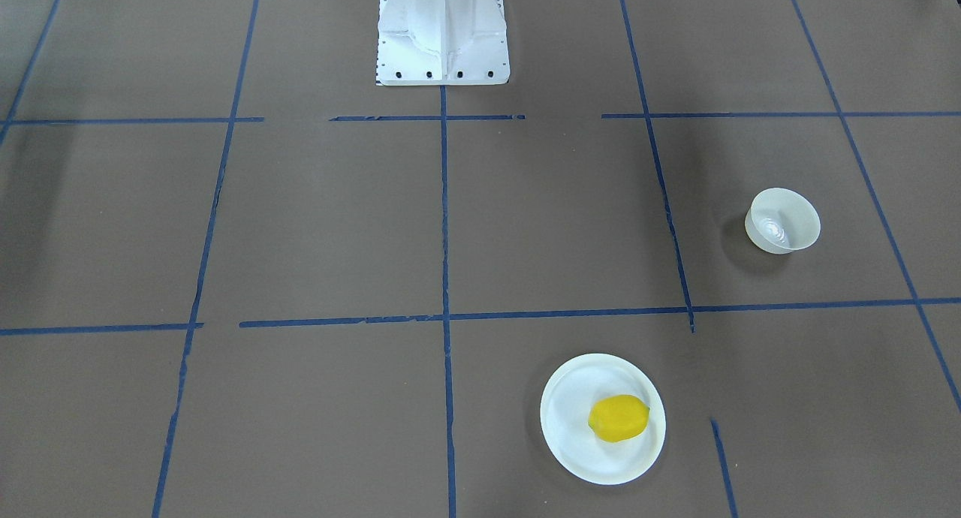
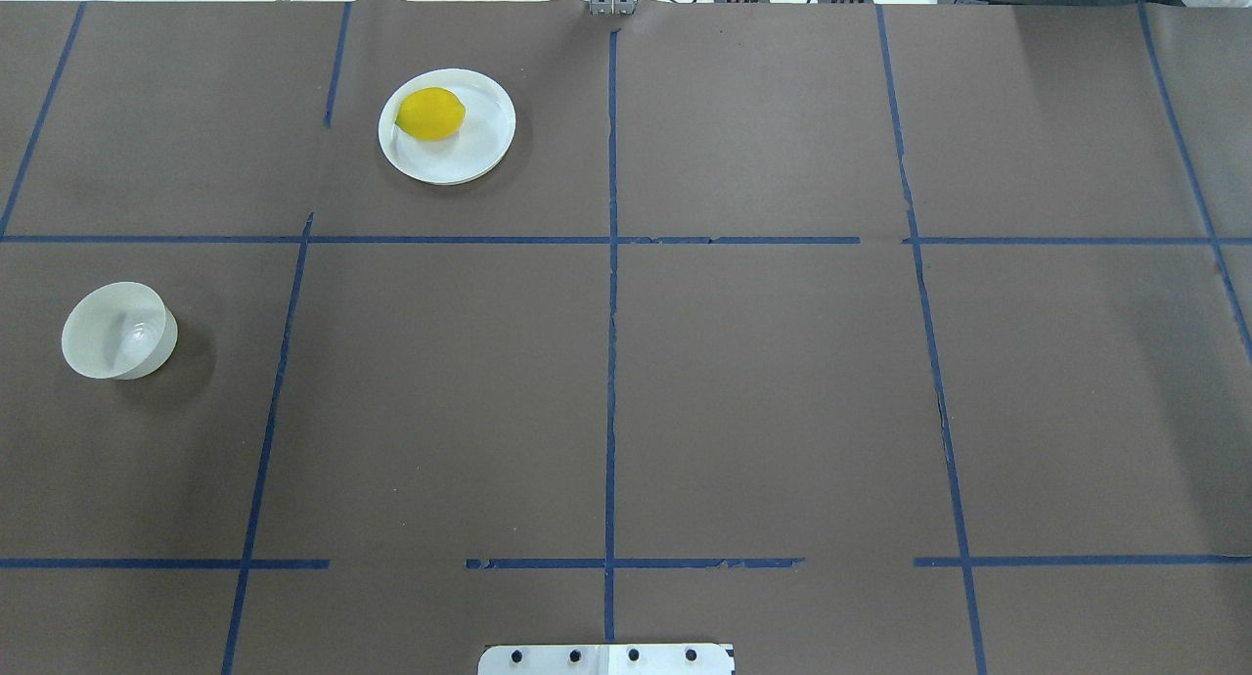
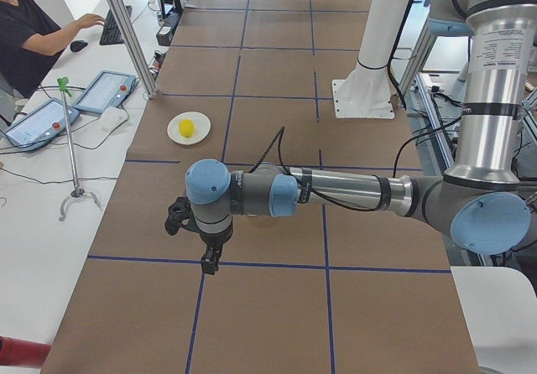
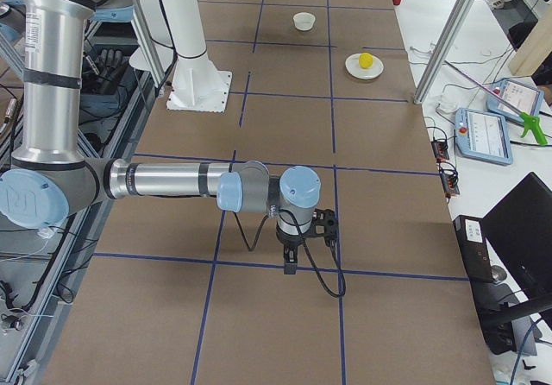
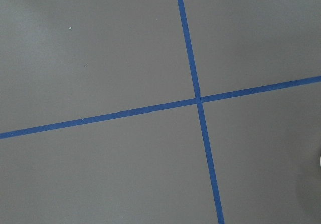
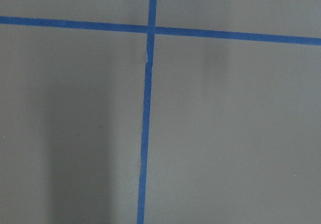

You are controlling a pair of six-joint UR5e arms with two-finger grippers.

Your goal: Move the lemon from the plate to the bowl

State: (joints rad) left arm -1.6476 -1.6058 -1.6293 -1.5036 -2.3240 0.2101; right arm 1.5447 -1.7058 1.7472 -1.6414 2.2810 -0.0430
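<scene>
The lemon is sitting on the plate near the desk's far edge, and the bowl is standing empty well apart toward the left end, so nothing is under way yet. The left gripper is hanging nearer and, I'd guess, should be reaching for the lemon next. From the side, though, I cannot tell whether it or the right gripper is spread or pressed together.

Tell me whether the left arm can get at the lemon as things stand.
Probably yes. The lemon lies uncovered on the plate, on the robot's left side, nothing over or against it; the bowl stands well apart. The left claw hangs above bare table, unobstructed.
</scene>
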